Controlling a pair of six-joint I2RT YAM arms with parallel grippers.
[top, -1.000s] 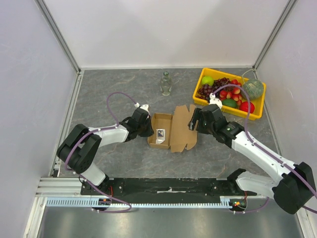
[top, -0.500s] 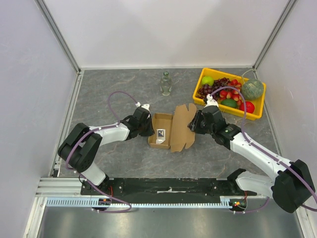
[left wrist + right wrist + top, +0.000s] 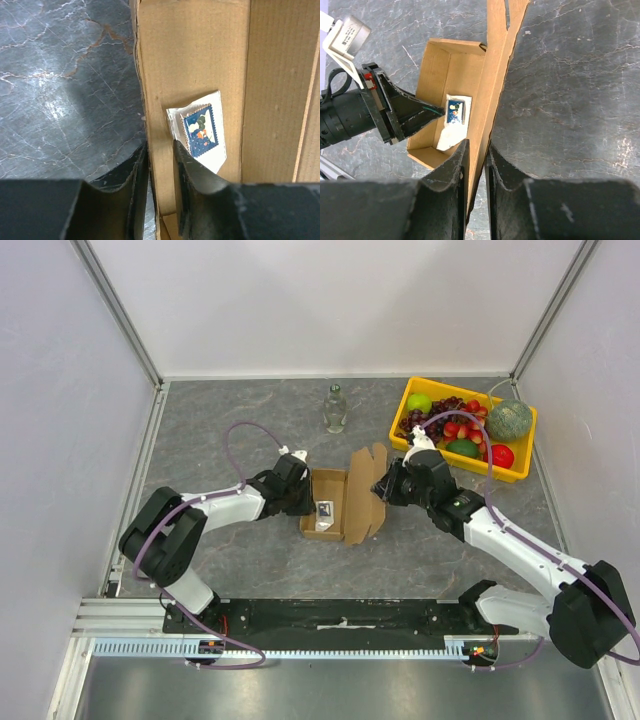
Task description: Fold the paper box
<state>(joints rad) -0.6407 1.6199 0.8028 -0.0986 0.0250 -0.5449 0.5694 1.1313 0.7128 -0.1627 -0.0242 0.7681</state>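
The paper box (image 3: 335,502) is a brown cardboard tray lying open on the grey table, with a small stamped slip (image 3: 324,510) inside it. Its lid flap (image 3: 362,495) stands tilted up along the right side. My left gripper (image 3: 303,498) straddles the box's left wall (image 3: 157,100). Its jaws are slightly open, and a sliver of table shows beside the outer finger (image 3: 136,165). My right gripper (image 3: 383,490) is shut on the lid flap (image 3: 495,75), pinching its edge. In the right wrist view the box (image 3: 450,75) lies beyond the right gripper (image 3: 477,145).
A yellow tray (image 3: 510,474) of fruit stands at the back right, close behind my right arm. A clear glass bottle (image 3: 335,408) stands behind the box. White walls enclose the table on three sides.
My right gripper has closed on the lid flap and tilted it a little more steeply. My left jaws have loosened around the box's left wall.
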